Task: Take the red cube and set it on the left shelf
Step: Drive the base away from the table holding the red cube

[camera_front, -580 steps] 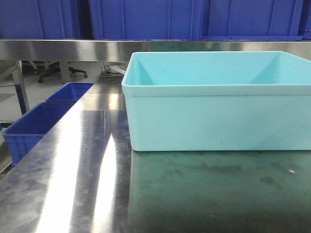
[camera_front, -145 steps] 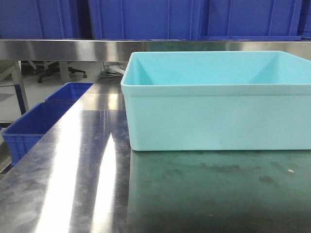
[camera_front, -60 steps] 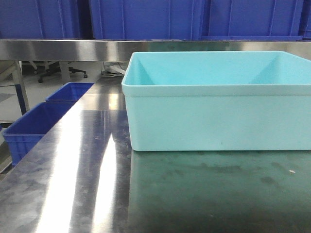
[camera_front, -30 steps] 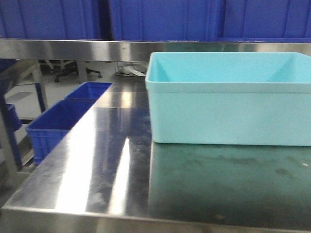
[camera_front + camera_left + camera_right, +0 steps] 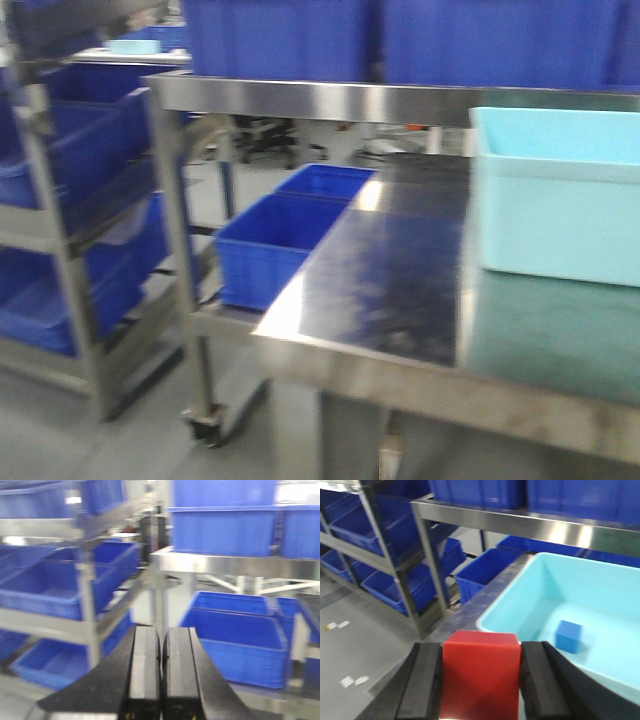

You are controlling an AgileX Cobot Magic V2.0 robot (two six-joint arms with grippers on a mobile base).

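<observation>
Front-facing view, left shelf (image 5: 62,262): tiered metal rack loaded with blue crates (image 5: 70,150), standing on the floor at far left, apart from the counter.
Counter (image 5: 400,270): steel top with its left edge and leg in frame; more crates sit on the lower tier of another rack behind it.
Teal bin (image 5: 560,200): on the counter at right, cut off by the frame edge.
Right gripper (image 5: 481,677): jaws clamped on two opposite sides of the red cube.
Red cube (image 5: 480,665): held between the right jaws, with the bin behind it to the right; equal-sided, so no long axis to mind.
Left gripper (image 5: 161,650): jaws pressed together, empty.
Small blue cube (image 5: 568,636): lying in the bin.
Key relation: the shelf lies left of and beyond the loaded right jaws; the left arm faces it but carries nothing.
Change: half a second ago the bin sat mid-frame; the view has swung left, blurred, bringing the rack in.
</observation>
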